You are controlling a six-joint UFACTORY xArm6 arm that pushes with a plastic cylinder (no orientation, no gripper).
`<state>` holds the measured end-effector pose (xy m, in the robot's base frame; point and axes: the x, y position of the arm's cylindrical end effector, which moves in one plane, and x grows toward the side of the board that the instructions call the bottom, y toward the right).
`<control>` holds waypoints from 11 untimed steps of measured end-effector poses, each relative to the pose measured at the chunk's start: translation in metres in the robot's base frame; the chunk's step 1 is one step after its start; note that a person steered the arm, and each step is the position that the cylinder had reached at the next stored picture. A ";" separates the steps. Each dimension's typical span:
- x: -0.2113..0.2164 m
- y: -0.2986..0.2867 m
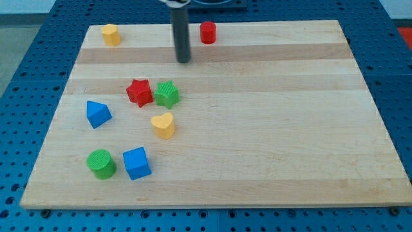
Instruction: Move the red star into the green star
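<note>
The red star (pixel 138 91) lies on the wooden board (pixel 270 129) left of centre, touching the green star (pixel 167 94) on its right side. The rod carries no jaws, so there is no opening to report; the tip (pixel 184 60) stands above and to the right of both stars, apart from them. A yellow heart (pixel 163 125) lies just below the pair, and a blue triangle (pixel 98 113) sits to their lower left.
</note>
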<state>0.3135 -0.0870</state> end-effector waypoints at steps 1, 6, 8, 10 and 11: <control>0.011 -0.055; 0.106 -0.128; 0.109 -0.068; 0.084 -0.030; 0.067 -0.018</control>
